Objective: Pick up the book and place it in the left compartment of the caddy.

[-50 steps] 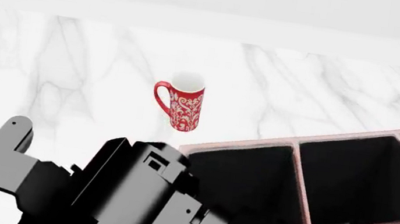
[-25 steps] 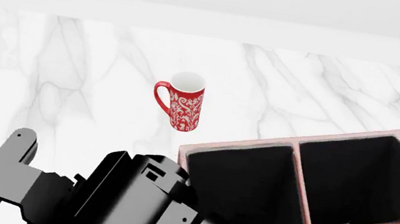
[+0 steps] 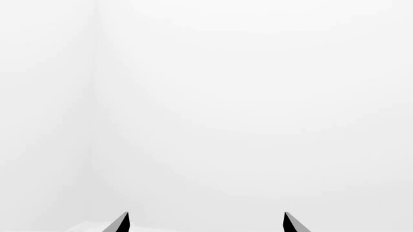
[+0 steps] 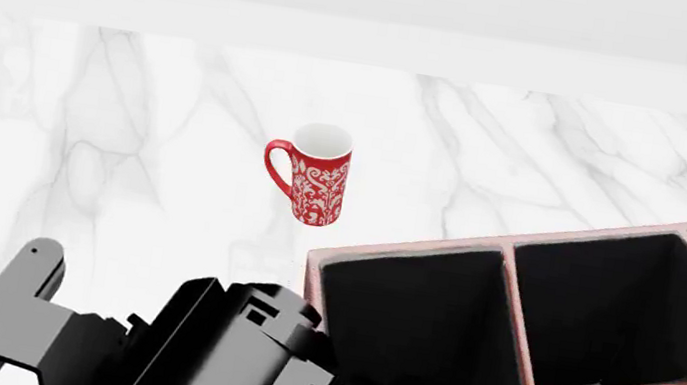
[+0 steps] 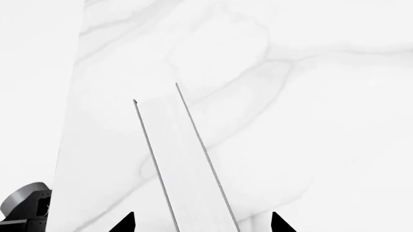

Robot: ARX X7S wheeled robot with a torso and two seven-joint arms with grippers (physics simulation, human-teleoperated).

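Note:
In the right wrist view the book (image 5: 184,164) shows its white page edges between two thin black cover lines, over the marble table (image 5: 310,121). My right gripper (image 5: 202,223) is open. Its fingertips (image 5: 127,223) straddle the book's near end, with a gap on each side. My left gripper (image 3: 205,223) is open on nothing and faces a blank white wall. The reddish-brown caddy (image 4: 416,248) sits at the lower right of the head view. Its left compartment (image 4: 414,314) is black-lined and holds nothing I can see. The head view does not show the book.
A red white-patterned mug (image 4: 316,177) stands upright on the table (image 4: 124,121), behind the caddy's left corner. Black arm parts (image 4: 239,360) fill the lower left of the head view, close against the caddy's left wall. A grey robot part (image 5: 22,203) sits near the table's edge.
In the head view the black arm parts have sunk toward the bottom edge, uncovering more of the caddy's left corner. The mug and the caddy stay put.

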